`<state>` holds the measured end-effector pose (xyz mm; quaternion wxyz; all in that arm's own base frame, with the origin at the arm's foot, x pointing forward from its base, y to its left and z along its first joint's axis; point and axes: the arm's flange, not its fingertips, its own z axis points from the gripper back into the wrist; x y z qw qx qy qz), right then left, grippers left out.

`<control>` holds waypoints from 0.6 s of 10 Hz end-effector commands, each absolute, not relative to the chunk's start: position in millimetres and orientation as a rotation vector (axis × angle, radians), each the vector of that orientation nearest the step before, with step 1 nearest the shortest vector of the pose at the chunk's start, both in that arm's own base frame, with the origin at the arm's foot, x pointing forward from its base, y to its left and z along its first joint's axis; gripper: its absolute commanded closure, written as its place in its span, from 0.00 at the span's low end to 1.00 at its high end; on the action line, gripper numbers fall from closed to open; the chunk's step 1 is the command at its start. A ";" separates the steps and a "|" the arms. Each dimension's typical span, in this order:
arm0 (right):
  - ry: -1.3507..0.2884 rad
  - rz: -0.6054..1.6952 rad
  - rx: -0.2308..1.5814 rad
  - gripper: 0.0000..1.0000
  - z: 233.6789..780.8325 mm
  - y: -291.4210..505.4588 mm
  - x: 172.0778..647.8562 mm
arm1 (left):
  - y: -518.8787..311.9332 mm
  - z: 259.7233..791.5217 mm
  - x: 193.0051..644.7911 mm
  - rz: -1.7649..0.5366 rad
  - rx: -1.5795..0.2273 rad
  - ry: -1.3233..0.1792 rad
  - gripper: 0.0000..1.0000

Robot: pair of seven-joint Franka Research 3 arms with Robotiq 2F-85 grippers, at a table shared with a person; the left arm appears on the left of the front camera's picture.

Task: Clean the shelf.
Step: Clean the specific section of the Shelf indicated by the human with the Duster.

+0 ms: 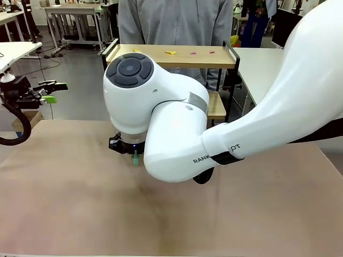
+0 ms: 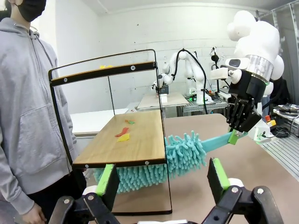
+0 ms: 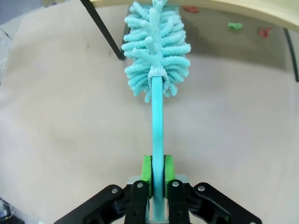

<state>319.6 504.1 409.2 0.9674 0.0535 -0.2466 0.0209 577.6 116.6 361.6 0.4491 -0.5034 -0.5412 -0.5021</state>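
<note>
Right jaws pinch duster (image 3: 156, 60) (under shelf (image 2: 145, 140)).

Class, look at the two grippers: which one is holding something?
The right gripper: its jaws are shut on the handle of the turquoise duster, whereas the left gripper is open and empty.

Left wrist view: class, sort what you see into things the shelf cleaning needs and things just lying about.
Job: two-tier wooden shelf with black frame; fluffy turquoise duster, gripped by right tool; coloured scraps on shelf boards.
Lying about: white side table; open left tool, idle.
</note>
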 end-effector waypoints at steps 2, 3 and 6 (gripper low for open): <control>-0.586 -0.042 0.124 0.87 389.6 538.5 331.8 | 116.0 364.5 576.8 -1.253 -1.239 -1.351 0.00; -0.582 -0.041 0.136 0.87 385.6 543.8 337.4 | 116.0 364.5 576.8 -1.253 -1.239 -1.351 0.00; -0.593 -0.038 0.143 0.87 372.3 558.1 356.4 | 116.0 364.5 576.8 -1.253 -1.239 -1.351 0.00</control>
